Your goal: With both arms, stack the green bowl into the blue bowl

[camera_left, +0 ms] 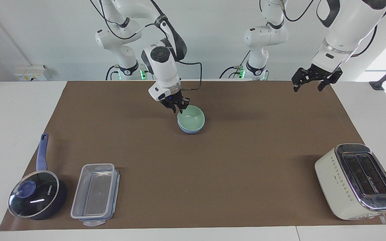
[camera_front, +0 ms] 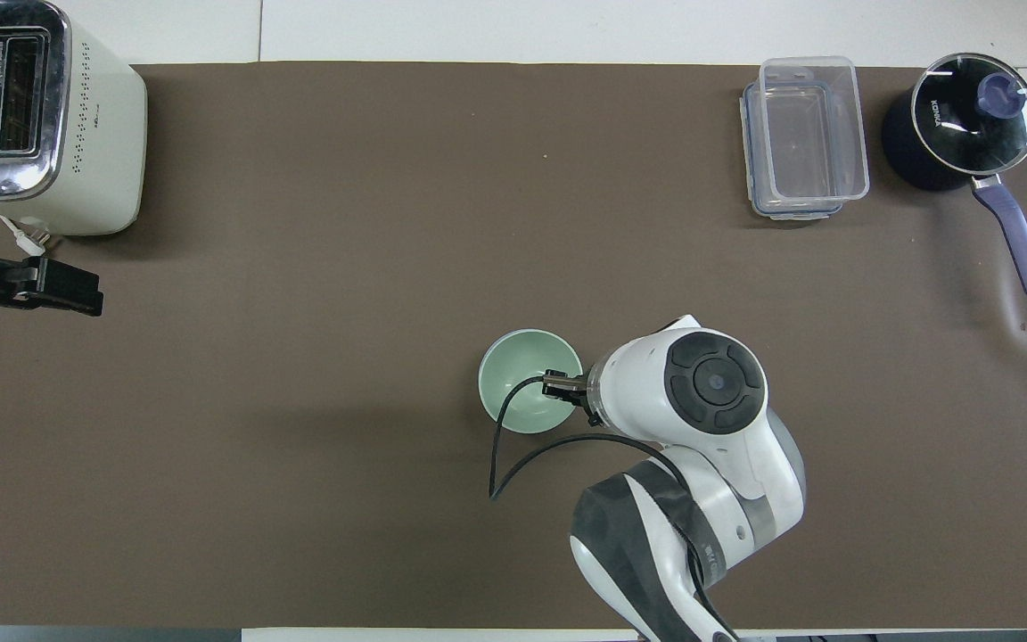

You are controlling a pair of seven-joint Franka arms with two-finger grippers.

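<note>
The pale green bowl point(camera_left: 193, 118) sits nested in the light-blue bowl point(camera_left: 189, 130) on the brown mat, near the robots and midway along the table. Only a thin blue band shows under the green one. In the overhead view the green bowl point(camera_front: 522, 385) covers the blue bowl. My right gripper point(camera_left: 179, 108) is open just above the green bowl's rim on the side toward the right arm's end, and it also shows in the overhead view point(camera_front: 560, 386). My left gripper point(camera_left: 308, 87) is open and empty, and waits in the air over the left arm's end of the mat point(camera_front: 68, 294).
A cream toaster point(camera_left: 357, 180) stands far from the robots at the left arm's end. A clear plastic container point(camera_left: 94, 194) and a dark-blue saucepan with a glass lid point(camera_left: 35, 195) lie far from the robots at the right arm's end. A black cable hangs from the right wrist.
</note>
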